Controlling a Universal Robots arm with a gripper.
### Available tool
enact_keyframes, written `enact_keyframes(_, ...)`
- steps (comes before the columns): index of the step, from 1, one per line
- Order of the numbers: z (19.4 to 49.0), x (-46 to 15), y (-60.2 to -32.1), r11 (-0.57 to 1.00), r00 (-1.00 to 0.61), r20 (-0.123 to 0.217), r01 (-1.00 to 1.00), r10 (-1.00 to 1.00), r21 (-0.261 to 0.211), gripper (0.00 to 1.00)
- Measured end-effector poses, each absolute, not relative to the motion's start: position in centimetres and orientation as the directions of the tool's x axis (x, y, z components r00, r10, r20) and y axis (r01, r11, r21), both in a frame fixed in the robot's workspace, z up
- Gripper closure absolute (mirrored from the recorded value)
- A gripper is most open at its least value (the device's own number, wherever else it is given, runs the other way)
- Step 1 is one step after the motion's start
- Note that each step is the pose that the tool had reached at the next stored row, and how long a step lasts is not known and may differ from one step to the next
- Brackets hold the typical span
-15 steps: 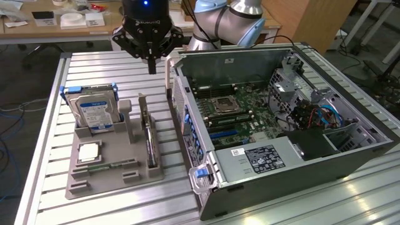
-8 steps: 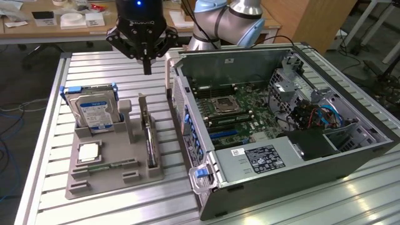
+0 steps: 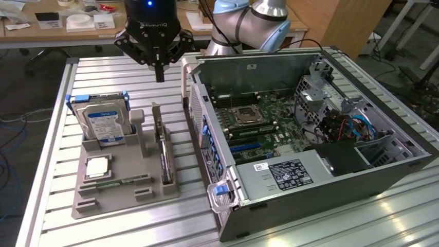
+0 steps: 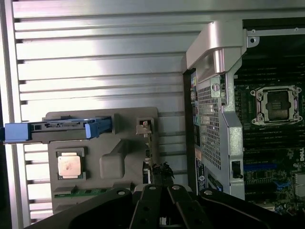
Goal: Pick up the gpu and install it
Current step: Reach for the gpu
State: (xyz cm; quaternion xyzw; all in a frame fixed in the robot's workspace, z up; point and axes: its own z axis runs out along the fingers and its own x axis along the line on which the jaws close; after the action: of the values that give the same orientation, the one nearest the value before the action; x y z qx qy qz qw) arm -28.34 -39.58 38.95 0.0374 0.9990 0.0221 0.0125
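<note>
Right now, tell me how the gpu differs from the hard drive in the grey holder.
The hard drive shows a broad silver face with a blue-white label; the gpu shows a thin dark edge. The hard drive sits in a blue frame; the gpu has none. The hard drive is toward the exterior view's left, the gpu on the grey holder's side nearest the computer case. Both stand on edge in the holder.
</note>
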Motion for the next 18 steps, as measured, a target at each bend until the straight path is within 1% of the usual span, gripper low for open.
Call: enact_keyframes(18,38.9,-29.7,-39.8,0.996,-0.997,-0.023,0.074,0.075,0.045,0.9)
